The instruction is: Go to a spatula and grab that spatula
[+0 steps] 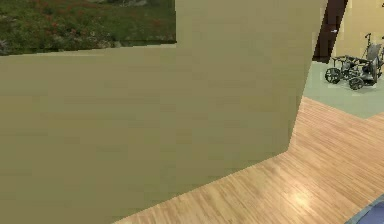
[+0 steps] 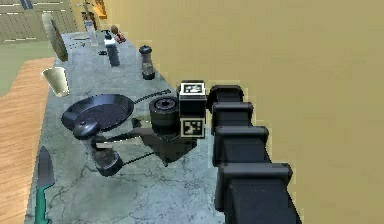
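My arm reaches over a grey-green marbled counter in the arm side view. The gripper lies left of the two white marker squares, its thin fingers pointing toward a dark frying pan. Just below the pan, a pepper mill stands with its dark rounded knob on top; I cannot name it as a spatula by its shape. With these things on the counter at the fingers, I cannot tell whether the gripper holds anything.
A dark pepper mill, a pale cup, a plate on edge and small bottles stand farther along the counter. The forward view has an olive wall, a landscape picture, wood floor and a wheelchair.
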